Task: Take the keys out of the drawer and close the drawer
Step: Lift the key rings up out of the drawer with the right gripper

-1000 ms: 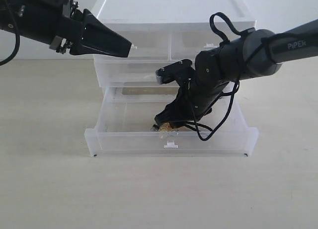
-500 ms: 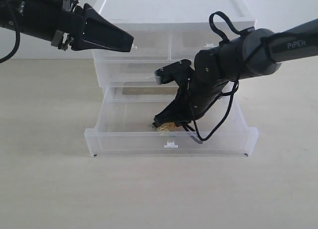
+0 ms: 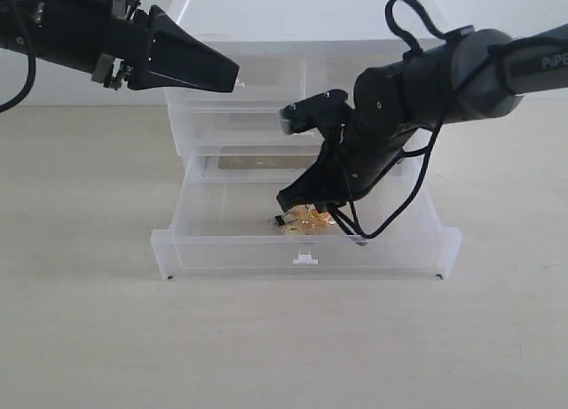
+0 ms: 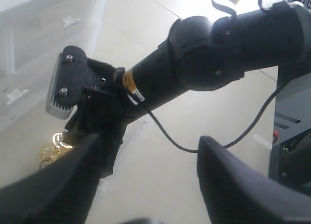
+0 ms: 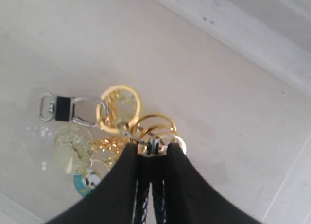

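The right wrist view looks down the right gripper [image 5: 153, 147]. Its two black fingers [image 5: 124, 180] come almost together at the tips and nip one gold ring of the keys [image 5: 116, 118]. The other rings, the round charms and the silver clasp [image 5: 57, 108] fan out beyond the tips and to one side, over the pale floor of the drawer [image 5: 218, 102]. This view cannot settle whether the bunch rests on that floor or hangs just clear of it. The exterior view shows none of the pinch, only a gold glint directly under those jaws. It does show the drawer pulled out as the lowest tier of the cabinet [image 3: 302, 36], with the keys inside it. There the left gripper [image 3: 232, 79] hangs before the upper tiers, well apart from the keys, and its gap is unreadable side-on. The left wrist view shows its fingers [image 4: 243, 185] spread wide around nothing, with the right arm [image 4: 209, 54] seen beyond them.
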Robot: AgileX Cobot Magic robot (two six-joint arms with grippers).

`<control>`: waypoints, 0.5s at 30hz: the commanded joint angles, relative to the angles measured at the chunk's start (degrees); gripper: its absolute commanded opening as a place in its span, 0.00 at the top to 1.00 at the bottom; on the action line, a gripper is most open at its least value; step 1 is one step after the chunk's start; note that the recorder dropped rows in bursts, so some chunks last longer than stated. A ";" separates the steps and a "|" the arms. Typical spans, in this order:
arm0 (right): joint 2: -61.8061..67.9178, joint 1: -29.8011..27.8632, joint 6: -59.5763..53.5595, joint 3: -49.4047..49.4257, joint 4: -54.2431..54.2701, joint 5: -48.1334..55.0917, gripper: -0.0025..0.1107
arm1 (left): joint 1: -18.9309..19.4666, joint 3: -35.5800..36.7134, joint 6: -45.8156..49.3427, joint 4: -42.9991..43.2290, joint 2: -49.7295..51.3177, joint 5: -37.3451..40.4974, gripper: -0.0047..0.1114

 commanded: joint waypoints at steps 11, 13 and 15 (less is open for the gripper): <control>-11.95 1.34 0.30 0.12 -0.33 1.26 0.98 | 0.24 0.22 1.71 -0.55 -0.46 -0.78 0.49; -13.59 1.34 0.30 0.12 -0.34 2.10 0.98 | 0.24 0.22 2.40 -0.55 -0.46 -0.78 0.49; -15.51 1.60 0.30 0.12 -0.34 2.84 0.98 | 0.24 0.22 2.77 -0.55 -0.46 -0.78 0.49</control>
